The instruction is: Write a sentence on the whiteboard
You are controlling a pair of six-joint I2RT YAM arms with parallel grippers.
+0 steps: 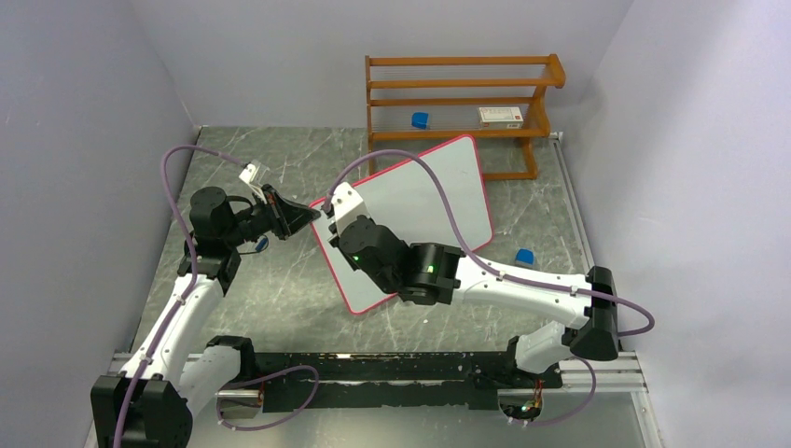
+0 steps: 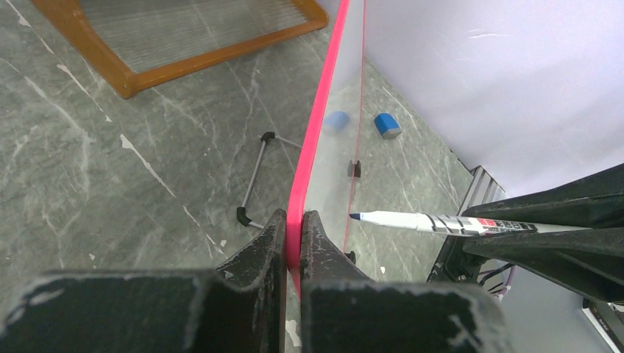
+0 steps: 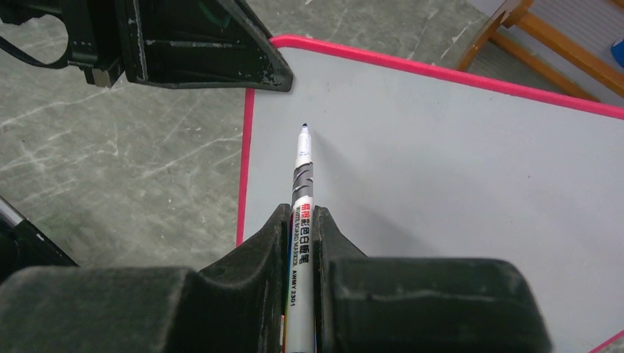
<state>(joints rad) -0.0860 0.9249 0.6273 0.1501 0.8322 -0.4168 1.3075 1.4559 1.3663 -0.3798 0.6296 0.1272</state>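
Marbled table (image 1: 280, 299), wooden rack (image 1: 464, 62), pale walls (image 1: 75, 112)

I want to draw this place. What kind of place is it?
Probably a robot test booth: left arm and right arm fixed to one table, plain walls close around, a whiteboard.

Left tool (image 2: 294, 223) astride whiteboard (image 2: 317, 126) rim

Lab cell: blank walls (image 1: 84, 112), marbled tabletop (image 1: 270, 271)
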